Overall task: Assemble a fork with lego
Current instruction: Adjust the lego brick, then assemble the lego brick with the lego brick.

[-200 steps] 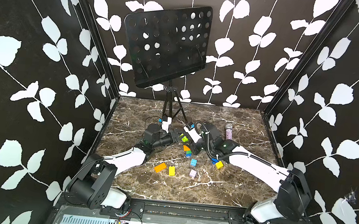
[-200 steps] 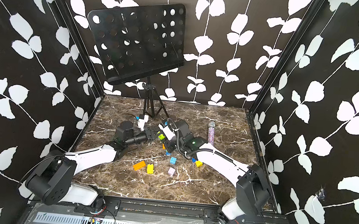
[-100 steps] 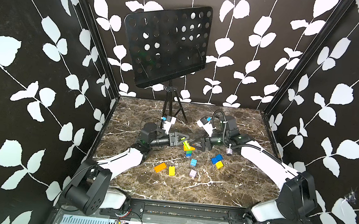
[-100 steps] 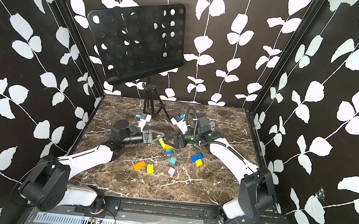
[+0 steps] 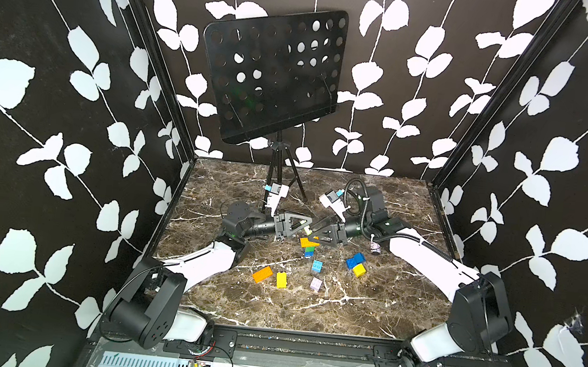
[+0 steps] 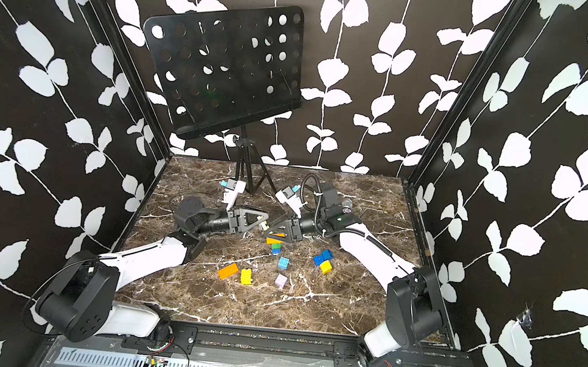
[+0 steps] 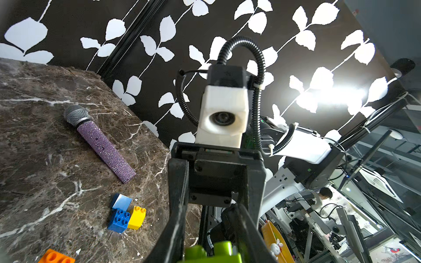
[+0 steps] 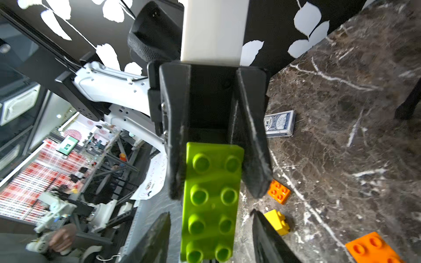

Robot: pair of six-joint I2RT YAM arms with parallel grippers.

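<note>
My two grippers meet tip to tip above the middle of the table. The left gripper (image 5: 305,226) is shut on the far end of a long lime lego brick (image 8: 211,193), with one of its fingers (image 8: 175,136) against each side. My right gripper (image 8: 210,213) is open, and its fingertips straddle the brick's near end with a gap on each side. Under them lies a joined piece of orange, green and blue bricks (image 5: 308,247). Loose lego lies in front: orange (image 5: 262,274), yellow (image 5: 281,279), lilac (image 5: 316,284), light blue (image 5: 317,265), and blue (image 5: 355,260) beside yellow (image 5: 358,270).
A glittery microphone (image 7: 100,143) lies behind the right arm. A black music stand (image 5: 273,76) on a tripod (image 5: 278,179) stands at the back centre. A card deck (image 8: 279,124) lies beyond the left gripper. Patterned walls close three sides.
The right gripper left the bricks, swung back and up, then came in facing the left gripper, with its jaws now around the lime brick. The left gripper kept its grip and levelled out.
</note>
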